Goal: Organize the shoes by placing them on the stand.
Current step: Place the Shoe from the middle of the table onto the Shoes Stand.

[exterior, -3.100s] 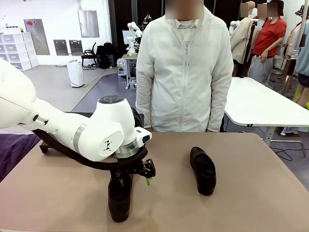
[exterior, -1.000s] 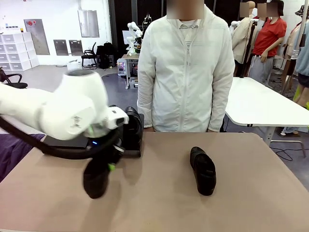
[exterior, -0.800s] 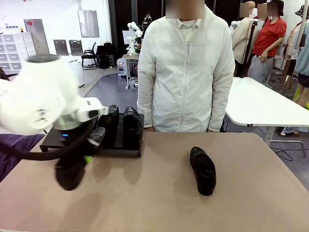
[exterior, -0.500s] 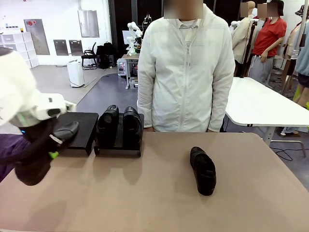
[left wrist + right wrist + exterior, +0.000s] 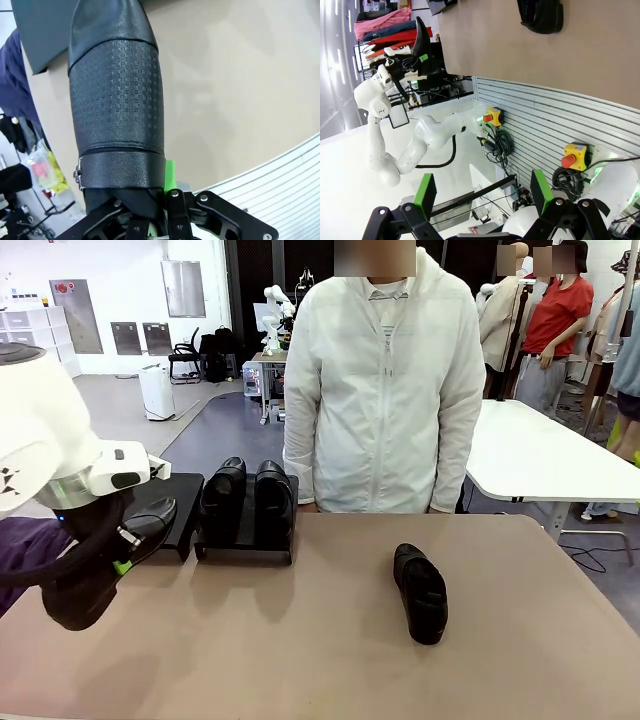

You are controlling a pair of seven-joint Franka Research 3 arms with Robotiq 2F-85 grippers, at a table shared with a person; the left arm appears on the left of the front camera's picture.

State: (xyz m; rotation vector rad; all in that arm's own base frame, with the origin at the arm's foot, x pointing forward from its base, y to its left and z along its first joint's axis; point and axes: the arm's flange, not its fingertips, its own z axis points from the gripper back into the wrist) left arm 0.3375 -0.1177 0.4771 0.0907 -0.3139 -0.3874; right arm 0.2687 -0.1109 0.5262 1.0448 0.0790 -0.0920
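Note:
My left gripper (image 5: 113,552) is shut on a black shoe (image 5: 98,575) and holds it tilted above the table's left end, its toe close to the left section of the black stand (image 5: 180,492). In the left wrist view the shoe (image 5: 116,100) rises from my gripper (image 5: 150,202), with that section (image 5: 42,40) just past its toe. Two shoes (image 5: 222,490) (image 5: 273,494) sit side by side on the right section (image 5: 245,546). Another shoe (image 5: 420,592) lies on the table, right of centre. My right gripper (image 5: 482,192) stands open and holds nothing, back from the table, with that shoe (image 5: 540,15) far ahead.
A person in a white jacket (image 5: 385,390) stands at the far edge, behind the middle of the tan table (image 5: 320,660). A white table (image 5: 540,455) stands beyond at the right. In the right wrist view the table's slatted side (image 5: 545,130) carries red stop buttons.
My left arm has carried the shoe from left of the table's middle to its left end, in front of the left stand section. The shoe on the table has not moved.

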